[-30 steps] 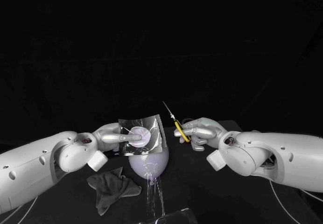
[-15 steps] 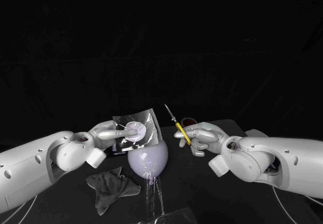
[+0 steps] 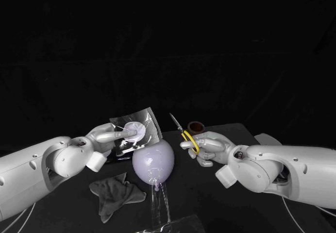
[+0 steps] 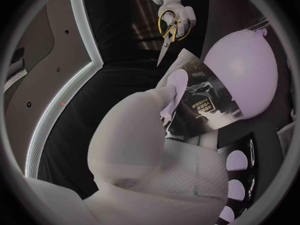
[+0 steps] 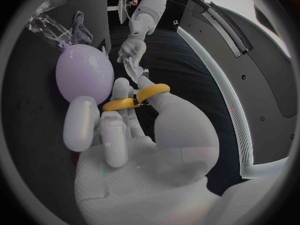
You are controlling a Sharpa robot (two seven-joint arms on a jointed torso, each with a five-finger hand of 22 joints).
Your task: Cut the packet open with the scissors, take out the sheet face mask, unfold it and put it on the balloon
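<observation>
Packet (image 3: 134, 130) tilted and drawn aside, now just above the balloon (image 3: 154, 162), pinched in left robot hand (image 3: 104, 136). Scissors (image 3: 180, 130) held up, tip near its edge, yellow loops gripped by right robot hand (image 3: 211, 146); likely lined up for cutting.

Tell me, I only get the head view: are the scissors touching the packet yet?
Observer: Not yet. In the left wrist view the scissors point at the packet, and the tip sits just short of its edge.
Operator: What's on the packet's far side?
Observer: Print. Small lines of text face the left hand, and a finger lies on that printed side.
Operator: How are the scissors held?
Observer: In the right wrist view the fingers of the right hand pass through the yellow loops.
</observation>
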